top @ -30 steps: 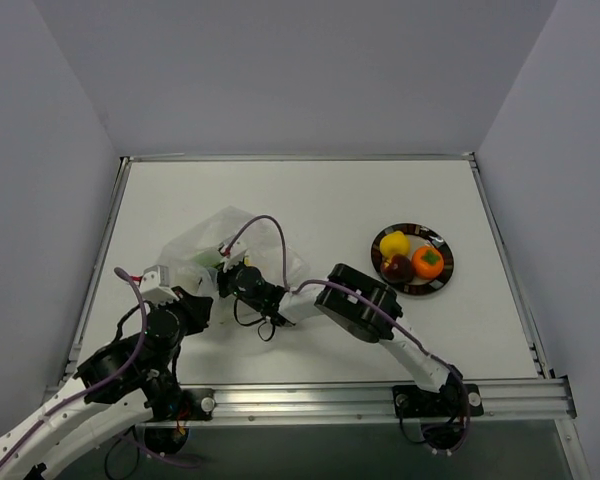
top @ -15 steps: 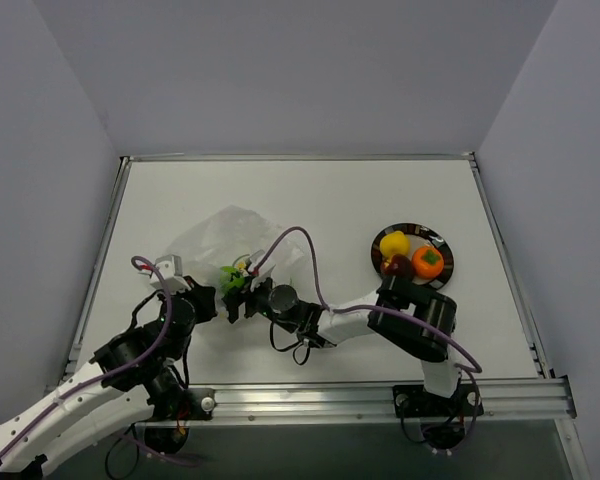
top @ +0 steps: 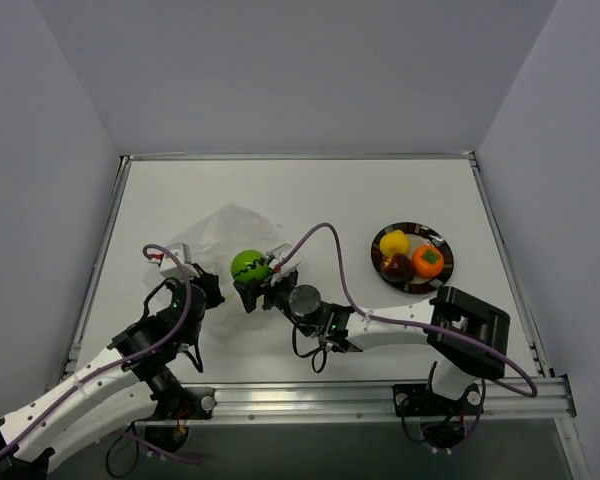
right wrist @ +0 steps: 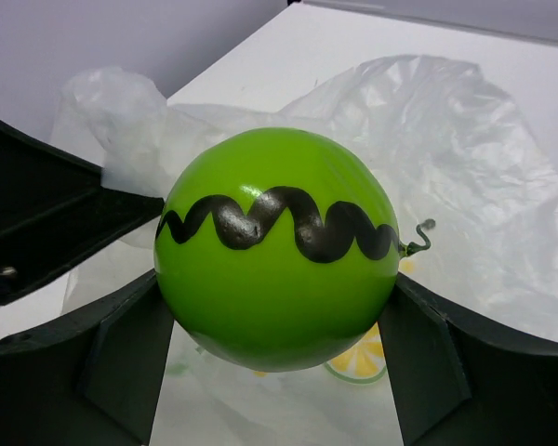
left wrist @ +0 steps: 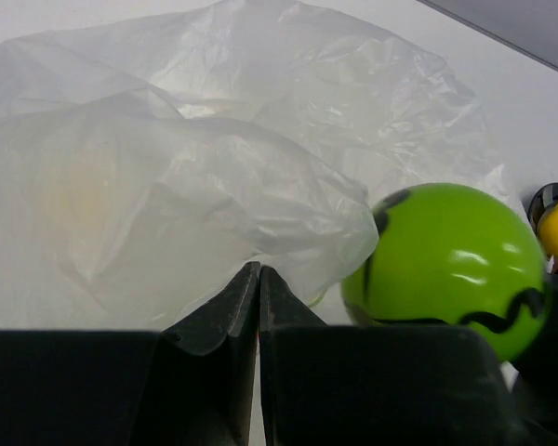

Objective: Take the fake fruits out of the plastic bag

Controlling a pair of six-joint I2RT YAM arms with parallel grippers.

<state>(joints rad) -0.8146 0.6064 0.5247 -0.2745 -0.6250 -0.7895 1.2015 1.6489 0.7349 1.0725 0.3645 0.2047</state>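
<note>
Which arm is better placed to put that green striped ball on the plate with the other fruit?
The right. The right gripper holds the green fake watermelon outside the plastic bag, and the dark plate lies on its side. The left gripper is shut on the bag's edge.

The right hand (right wrist: pixel 277 346) clasps a black-striped green fruit (right wrist: pixel 277 269), with the plastic bag (right wrist: pixel 465 158) behind it.
</note>
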